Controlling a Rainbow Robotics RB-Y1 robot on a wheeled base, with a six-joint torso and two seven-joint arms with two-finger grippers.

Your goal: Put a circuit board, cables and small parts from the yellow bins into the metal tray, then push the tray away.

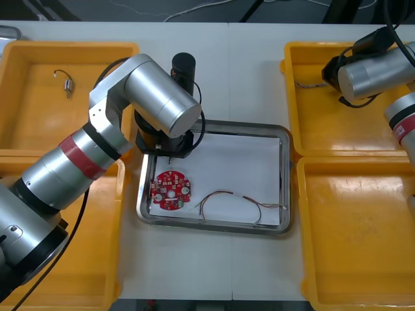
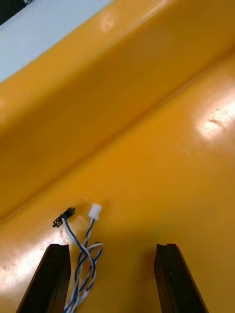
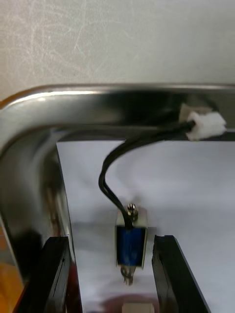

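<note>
A small metal part (image 3: 130,239), blue in the middle, with a black cable (image 3: 110,166) and white plug (image 3: 205,124), lies in a corner of the metal tray (image 3: 122,98). The left gripper (image 3: 110,240) has its fingers (image 3: 55,264) open, one each side of it. The right gripper (image 2: 111,247) hangs open over a yellow bin (image 2: 161,146)

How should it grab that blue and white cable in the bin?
Grip the twisted middle of the blue and white cable, coming down at a slant: it lies flat in the yellow bin, and its plugs are tiny. The open right tool should shift toward it. The left tool hangs over the tray.
</note>
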